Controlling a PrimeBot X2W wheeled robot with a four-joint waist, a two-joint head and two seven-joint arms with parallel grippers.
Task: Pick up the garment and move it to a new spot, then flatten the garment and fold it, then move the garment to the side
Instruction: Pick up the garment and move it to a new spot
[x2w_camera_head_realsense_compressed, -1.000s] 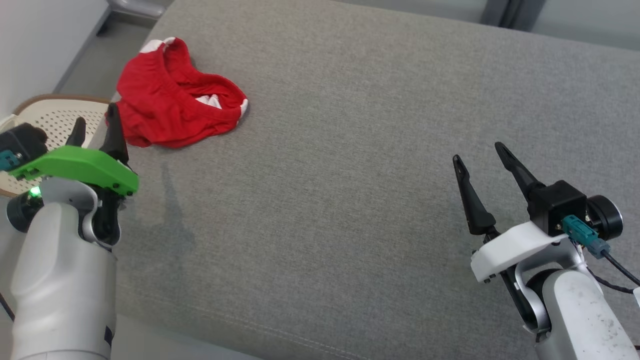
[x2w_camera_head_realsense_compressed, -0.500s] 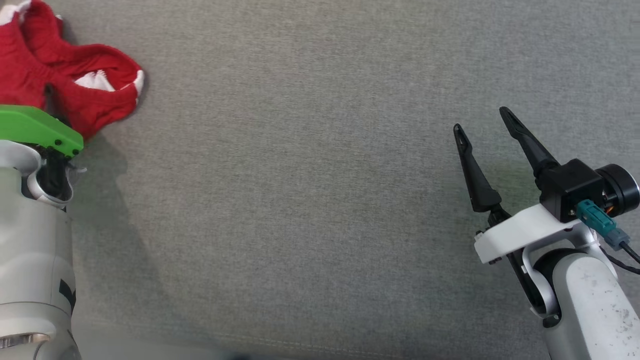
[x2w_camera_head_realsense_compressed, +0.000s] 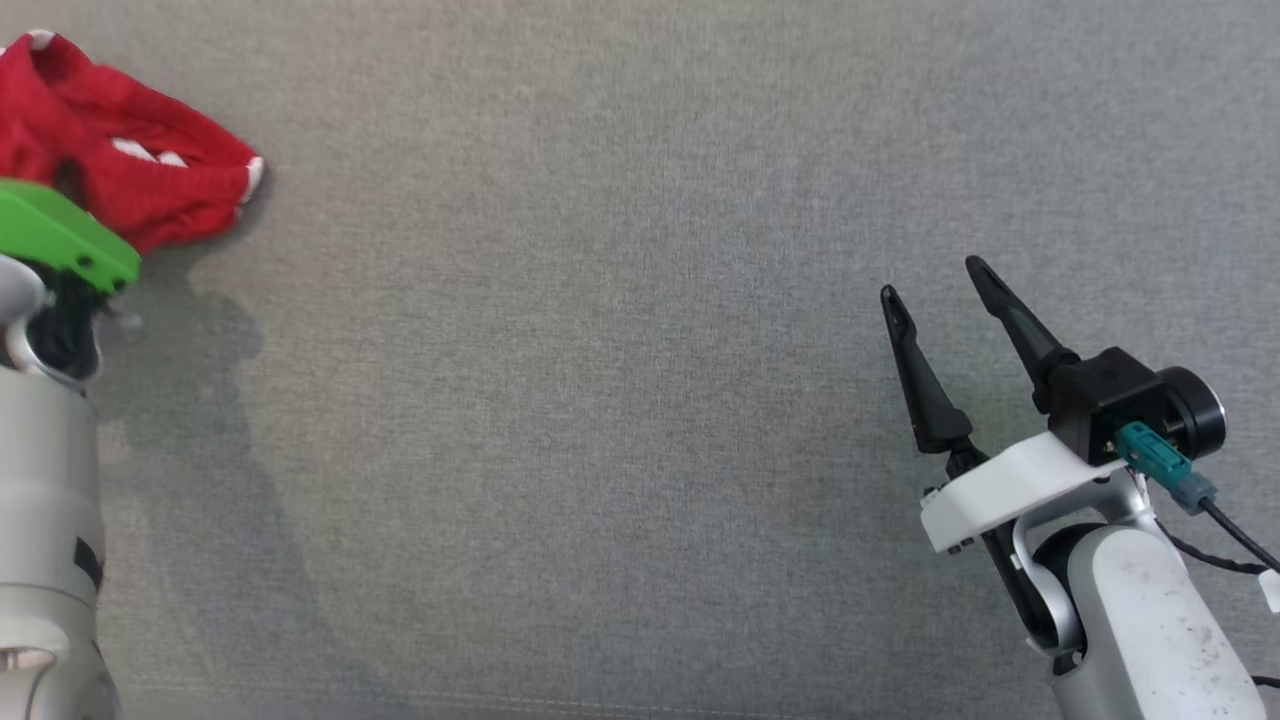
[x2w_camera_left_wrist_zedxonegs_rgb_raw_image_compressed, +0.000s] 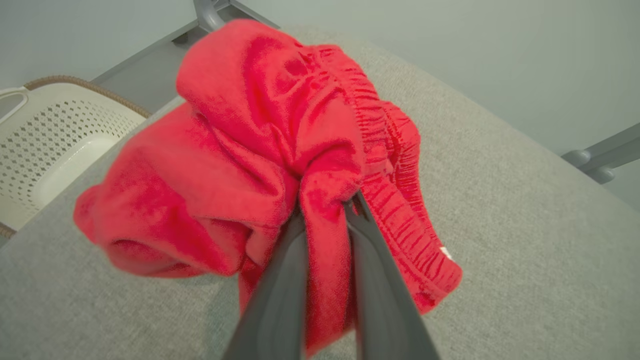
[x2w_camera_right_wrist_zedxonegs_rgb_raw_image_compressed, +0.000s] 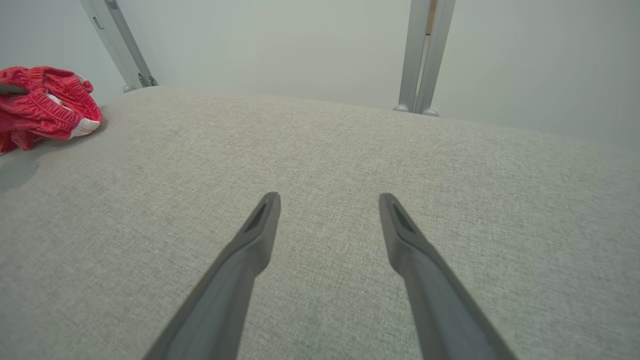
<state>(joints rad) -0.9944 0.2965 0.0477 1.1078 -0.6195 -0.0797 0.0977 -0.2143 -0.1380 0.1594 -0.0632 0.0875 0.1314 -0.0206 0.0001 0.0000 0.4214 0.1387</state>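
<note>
We're on step 1: our left gripper pinches the red garment tight, at the gray cushion's far left. Right gripper is spread, w/ nothing in it. Next, we think: lift & carry it to the middle.

One garment, one basket, one cushion, two grippers.

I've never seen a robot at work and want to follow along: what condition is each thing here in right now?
Red garment: crumpled in a heap, not yet flattened or folded, one fold pinched.
Left claw: shut on the garment's fold.
Right claw: open, holding nothing, over the grey surface.
Basket: open on top, standing beside the surface.
</note>
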